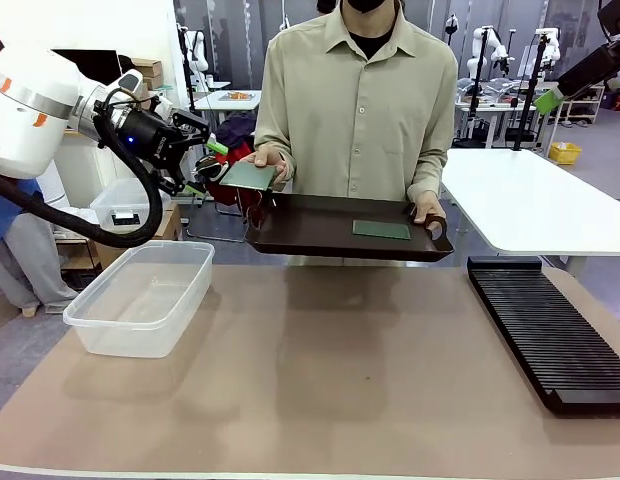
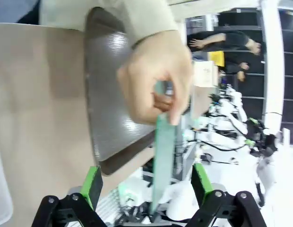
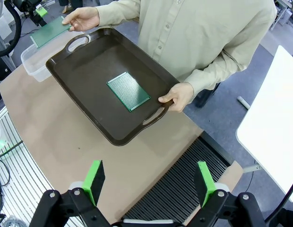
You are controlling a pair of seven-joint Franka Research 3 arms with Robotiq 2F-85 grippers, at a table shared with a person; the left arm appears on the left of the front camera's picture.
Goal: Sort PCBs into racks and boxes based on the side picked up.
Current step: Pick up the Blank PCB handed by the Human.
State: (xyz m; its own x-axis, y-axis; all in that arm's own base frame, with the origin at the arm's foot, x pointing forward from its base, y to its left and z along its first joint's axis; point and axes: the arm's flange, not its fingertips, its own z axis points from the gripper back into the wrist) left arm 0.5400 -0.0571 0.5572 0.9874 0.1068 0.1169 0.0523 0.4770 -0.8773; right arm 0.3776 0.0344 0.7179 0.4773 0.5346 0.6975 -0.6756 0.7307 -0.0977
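The left gripper (image 1: 212,165) is spread open, its pads flanking a green board (image 1: 248,176), blurred and edge-on up close, held by a hand (image 1: 268,160) at the tray (image 1: 310,240)'s left end. A second board (image 1: 381,229) lies on the tray. The right gripper (image 3: 149,182) hangs open, high to the tray's right, and the rack (image 1: 550,330) there is cut off.

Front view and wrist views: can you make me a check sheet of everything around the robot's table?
Surface: tan mat covering the table.
Job's things: thin green circuit board held out in the person's hand; second green board lying flat in the dark brown handled tray; clear plastic tub, empty, left; black slotted rack, empty, right.
Clutter: small clear lidded box behind the tub, off the table.
Grippers: left gripper open, held board between its fingers, gaps both sides; right gripper open, above the rack.
Cables: black cable looping under the left arm.
Surroundings: white table to the right.
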